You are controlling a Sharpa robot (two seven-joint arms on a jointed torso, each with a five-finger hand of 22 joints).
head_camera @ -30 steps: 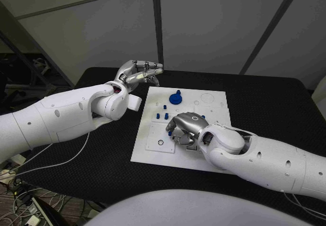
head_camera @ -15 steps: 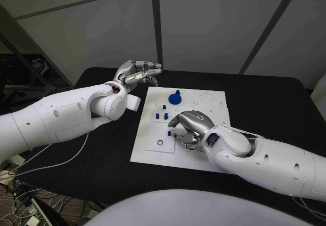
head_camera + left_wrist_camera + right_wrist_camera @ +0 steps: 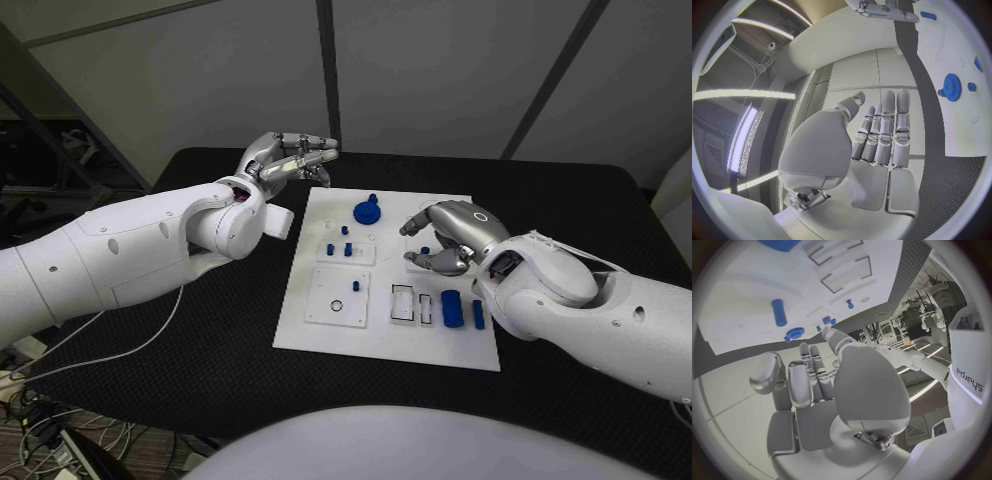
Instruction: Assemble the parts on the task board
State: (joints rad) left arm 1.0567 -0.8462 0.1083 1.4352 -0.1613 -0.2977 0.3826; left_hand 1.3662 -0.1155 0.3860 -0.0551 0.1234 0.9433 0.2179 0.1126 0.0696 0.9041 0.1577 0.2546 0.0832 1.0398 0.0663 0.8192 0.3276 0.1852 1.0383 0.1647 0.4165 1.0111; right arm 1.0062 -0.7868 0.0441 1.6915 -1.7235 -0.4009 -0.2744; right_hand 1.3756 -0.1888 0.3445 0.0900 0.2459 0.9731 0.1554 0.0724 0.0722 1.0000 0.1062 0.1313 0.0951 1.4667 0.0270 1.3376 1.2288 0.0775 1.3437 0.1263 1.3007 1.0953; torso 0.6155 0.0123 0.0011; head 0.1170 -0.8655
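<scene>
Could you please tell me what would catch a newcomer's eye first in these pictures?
The white board in the middle of the black table stands out, dotted with small blue pieces such as a gear near its far edge. The right robot hand hangs over the board with nothing in it, and the left robot hand is raised beyond the board's far left corner.

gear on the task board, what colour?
Blue. The gear stands near the far edge of the white task board; clearest in the head view.

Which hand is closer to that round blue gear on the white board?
Right. The right hand hovers over the board just beside the blue gear; the left hand hangs off the board's far corner.
</scene>
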